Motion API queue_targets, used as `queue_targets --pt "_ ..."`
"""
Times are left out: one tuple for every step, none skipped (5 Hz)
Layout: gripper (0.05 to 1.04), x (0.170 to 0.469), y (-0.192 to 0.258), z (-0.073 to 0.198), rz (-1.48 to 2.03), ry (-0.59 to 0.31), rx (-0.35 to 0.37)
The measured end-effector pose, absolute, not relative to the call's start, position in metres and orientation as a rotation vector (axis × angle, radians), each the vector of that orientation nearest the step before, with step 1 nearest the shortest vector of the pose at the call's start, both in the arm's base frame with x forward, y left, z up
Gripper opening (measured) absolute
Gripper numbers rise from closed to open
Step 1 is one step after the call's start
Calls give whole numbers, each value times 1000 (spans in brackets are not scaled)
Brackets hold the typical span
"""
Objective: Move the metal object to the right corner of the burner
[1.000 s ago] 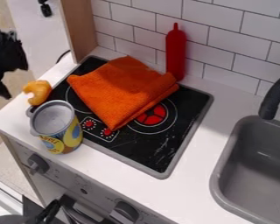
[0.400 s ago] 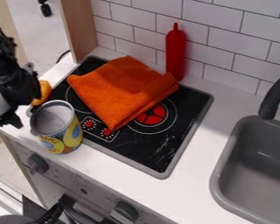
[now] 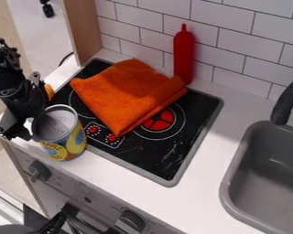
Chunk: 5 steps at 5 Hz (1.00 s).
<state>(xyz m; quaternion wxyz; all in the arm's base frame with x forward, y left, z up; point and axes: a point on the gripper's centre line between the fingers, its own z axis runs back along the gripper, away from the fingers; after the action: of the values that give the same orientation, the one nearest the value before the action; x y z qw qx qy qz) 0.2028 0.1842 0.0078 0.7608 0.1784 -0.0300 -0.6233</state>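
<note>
I can't tell whether my jaws are apart or together; the gripper (image 3: 15, 131) hangs over the desk (image 3: 103, 171) at the 9 o'clock edge of my view. From the jaws, the metal can (image 3: 73, 142) sits at 3 o'clock, just beside them. I can't make out whether the two touch. The can stands upright on the desk by the 8 o'clock edge of the cooktop (image 3: 179, 157). Its top is open toward me, and the grey inner wall shows; its outside is yellow with a blue pattern.

From the middle of the cooktop, the grey sink (image 3: 259, 176) lies at 4 o'clock, its basin catching a small shine, with the black faucet (image 3: 290, 98) curving over its far edge. A folded orange cloth (image 3: 127, 93) covers much of the 11 o'clock part of the cooktop. A yellow-orange thing (image 3: 49, 91) peeks out behind the gripper. Farthest, at 1 o'clock, a red bottle (image 3: 184, 57) stands upright near the tiled wall (image 3: 235, 43).
</note>
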Motion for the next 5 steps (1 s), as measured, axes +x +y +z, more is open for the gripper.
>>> queue_targets --pt "998 203 177 13 -1356 -35 380" --pt "998 205 171 12 -1333 -32 359" --pt "998 206 163 16 -1325 -46 337" --pt "998 207 154 14 -1331 -43 329" --pt "998 208 146 16 -1335 -46 323"
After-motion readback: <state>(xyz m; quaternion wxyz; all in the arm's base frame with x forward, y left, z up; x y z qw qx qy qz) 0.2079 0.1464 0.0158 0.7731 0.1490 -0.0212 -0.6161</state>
